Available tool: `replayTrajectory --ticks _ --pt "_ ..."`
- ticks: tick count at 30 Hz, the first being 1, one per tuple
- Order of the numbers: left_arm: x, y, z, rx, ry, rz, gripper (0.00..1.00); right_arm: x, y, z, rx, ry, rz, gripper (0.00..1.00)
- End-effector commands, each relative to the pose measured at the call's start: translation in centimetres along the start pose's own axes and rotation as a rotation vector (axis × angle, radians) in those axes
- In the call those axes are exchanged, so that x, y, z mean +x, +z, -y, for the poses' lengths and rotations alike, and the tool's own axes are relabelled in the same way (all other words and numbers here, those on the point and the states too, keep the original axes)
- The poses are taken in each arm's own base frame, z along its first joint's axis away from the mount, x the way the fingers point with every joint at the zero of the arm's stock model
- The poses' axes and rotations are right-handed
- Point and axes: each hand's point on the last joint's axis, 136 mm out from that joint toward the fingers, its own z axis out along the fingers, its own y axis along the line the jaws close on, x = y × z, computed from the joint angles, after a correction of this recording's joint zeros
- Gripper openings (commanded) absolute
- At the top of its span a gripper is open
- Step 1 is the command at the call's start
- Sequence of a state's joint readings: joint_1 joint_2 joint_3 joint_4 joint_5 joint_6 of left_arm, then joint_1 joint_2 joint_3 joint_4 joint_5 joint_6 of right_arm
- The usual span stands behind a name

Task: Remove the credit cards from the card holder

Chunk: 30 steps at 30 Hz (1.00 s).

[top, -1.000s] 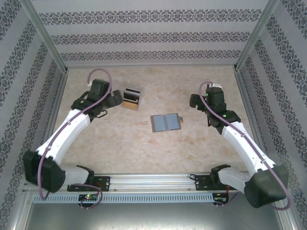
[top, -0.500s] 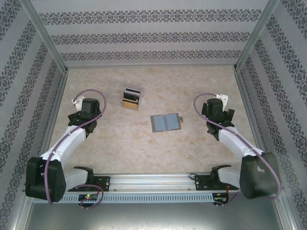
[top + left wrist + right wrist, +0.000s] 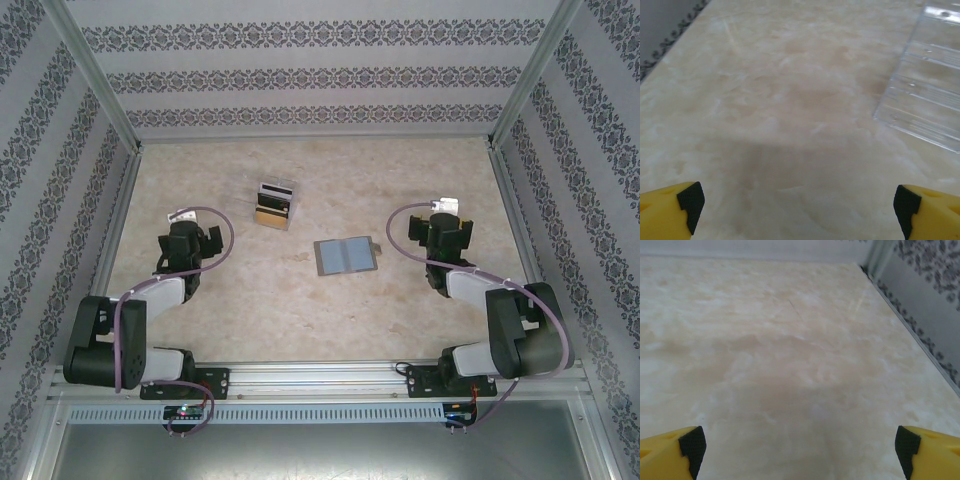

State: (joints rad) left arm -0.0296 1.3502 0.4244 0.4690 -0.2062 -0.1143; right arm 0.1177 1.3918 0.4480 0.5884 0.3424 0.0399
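The card holder [image 3: 346, 256] lies spread on the surface [image 3: 290, 310], long axis left-right, nearer the released, empty right hand [image 3: 440, 232] than the equally released left hand [image 3: 197, 240].

Bare tabletop [image 3: 260, 290] on every side of the card holder [image 3: 346, 256]; see-through box [image 3: 274, 203] well apart, far-left.

We see the right gripper [image 3: 800, 452] low over the table [image 3: 790, 340], its jaws spread wide. Its yellow fingers [image 3: 665, 452] with black pads [image 3: 692, 444] sit in the two bottom corners, with pale marbled tabletop between them. A patterned wall [image 3: 932, 285] runs along the right edge, and a metal post [image 3: 879, 255] stands at the far corner.
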Motion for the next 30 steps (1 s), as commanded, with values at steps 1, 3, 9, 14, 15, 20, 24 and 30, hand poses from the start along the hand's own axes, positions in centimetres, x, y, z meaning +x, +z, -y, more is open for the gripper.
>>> replayTrajectory --ticks 1,3,9,14,15,20,24,30 --pt "-3.6 -0.1 1.2 0.089 0.016 0.19 0.99 -1.4 0.2 -1.8 -0.123 -0.024 0.102 0.98" --pt "-3.0 0.1 1.1 0.1 0.001 0.188 0.99 -1.4 0.3 -2.0 -0.138 -0.022 0.106 0.98" --pt "-2.0 1.0 1.6 0.136 0.004 0.188 0.99 -0.5 0.5 -2.0 -0.195 0.01 0.12 0.98" --pt "-1.1 1.8 2.2 0.164 0.022 0.177 0.99 -0.3 0.7 -2.0 -0.187 0.014 0.128 0.98" --pt "-1.2 1.9 2.2 0.16 0.021 0.179 0.99 -0.3 0.7 -2.0 -0.187 0.013 0.126 0.98" --pt "-1.1 2.5 2.2 0.147 0.03 0.141 0.99 -0.2 1.1 -1.5 -0.177 0.036 0.109 0.98" --pt "-1.1 2.5 2.2 0.14 0.035 0.139 1.0 -0.2 1.2 -1.4 -0.178 0.043 0.104 0.98" --pt "-1.0 2.5 3.2 0.182 0.066 0.124 0.99 -0.2 1.2 -1.4 -0.179 0.043 0.106 0.98"
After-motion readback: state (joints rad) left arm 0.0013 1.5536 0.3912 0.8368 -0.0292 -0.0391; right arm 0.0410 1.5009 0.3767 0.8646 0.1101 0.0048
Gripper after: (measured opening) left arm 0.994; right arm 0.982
